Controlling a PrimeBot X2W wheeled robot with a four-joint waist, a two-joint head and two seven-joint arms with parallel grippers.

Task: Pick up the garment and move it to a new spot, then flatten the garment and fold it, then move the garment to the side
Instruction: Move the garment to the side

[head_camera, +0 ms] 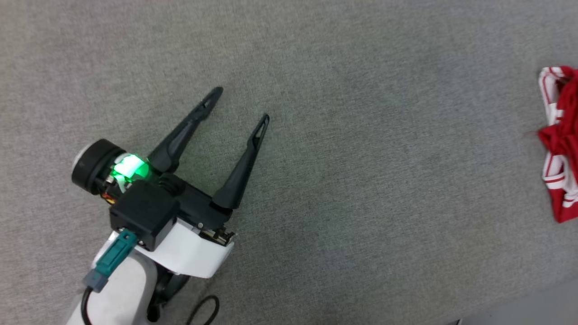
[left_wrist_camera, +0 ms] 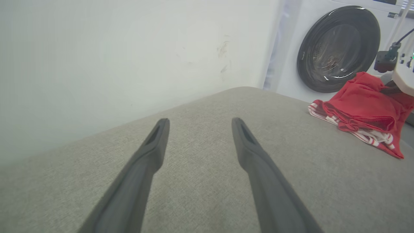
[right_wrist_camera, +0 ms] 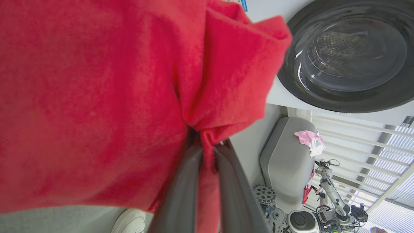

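2 grippers, 2 different jobs. Nearest the head camera, the left gripper (head_camera: 241, 105) hovers over the grey padded surface (head_camera: 361, 158) with its jaws spread wide and nothing between them. Farther out, at the right edge of that view, the garment (head_camera: 562, 135) sits bunched in a red heap with striped white trim, well apart from the left gripper. The right gripper (right_wrist_camera: 208, 145) has its jaws pressed together on a fold of the red cloth, pinching it near the tips.

By my judgement the last step is in hand. The garment is gripped, yet its lower part rests on the surface and its move to the side is not finished. The next move calls for the right gripper to finish moving the heap off to the right side, away from the open middle, then let it go.

The head view gives the spacing between the left gripper and the garment, while the pinch itself is read from the right wrist view. The left wrist view adds the heap's full outline near the surface's far edge and, beyond it, a washing machine door (left_wrist_camera: 338, 48).
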